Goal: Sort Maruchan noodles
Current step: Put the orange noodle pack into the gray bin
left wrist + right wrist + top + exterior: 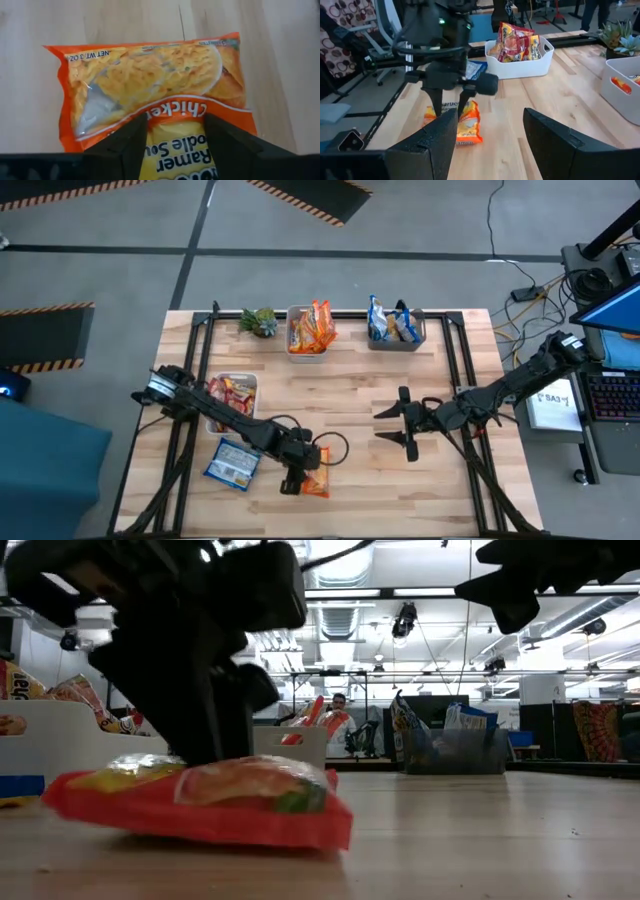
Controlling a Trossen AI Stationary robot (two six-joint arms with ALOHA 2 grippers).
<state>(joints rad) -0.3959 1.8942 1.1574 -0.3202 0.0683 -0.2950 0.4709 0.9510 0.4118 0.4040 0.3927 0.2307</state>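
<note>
Orange-yellow noodle packet [316, 481] flat on the tabletop [380, 490], near the front edge and left of centre, printed face up. Directly over it, left claw [175, 131] pointing down, fingers [125, 145] apart and straddling the packet's middle, pressed to or just above the wrapper, not pinched on it. Just to the left, blue and yellow packet [233, 463] lying loose on the wood, partly under the left arm. Behind that, white bin [233, 402] with red-pink packets inside, crossed by the same arm. Along the far edge, in a row: small green plant [259, 321], a second white bin [308, 332] stuffed with upright orange packets, then a grey bin [396, 326] with blue packets. Between the loose orange packet and the orange bin, only bare boards. To the right of centre, right claw [395, 425] hanging clear of the wood, fingers [560, 142] partly open, gripping nothing, well apart from every packet and turned toward the left arm. Black frame rails [455, 360] along both sides of the tabletop. Beyond the far edge, in the low view, a seated person [342, 718] in the room behind.
</note>
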